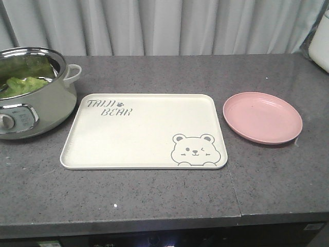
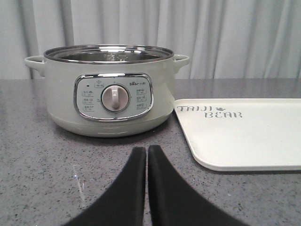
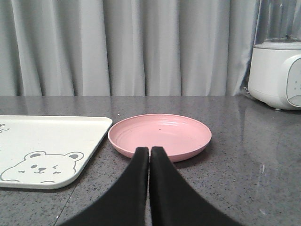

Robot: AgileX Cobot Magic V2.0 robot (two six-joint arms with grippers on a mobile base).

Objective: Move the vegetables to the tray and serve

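Vegetables: green crinkly lettuce lies inside the pot at the far left of the front view. The green higher up the wall may be only a reflection on the steel.
Pot: pale green, open-topped electric pot with a steel rim, 2 side handles and a round dial. It stands on the surface just left of the tray, not touching it.
Tray: cream tray lies flat in the middle of the front view, with "TAIJI BEAR" lettering at its upper left and a winking bear at its lower right.
Plate: round pink plate right of the tray, near it but apart.
Surface: dark grey, speckled.
Left gripper: lower middle of its wrist view, low over the surface, facing the dial. The jaws are pressed together with only a thin slit between them, grasping nothing.
Right gripper: lower middle of its wrist view, tips before the plate's near rim. The jaws are clenched tip to tip, grasping nothing.
Backdrop: grey curtain, and a white appliance at the right edge.
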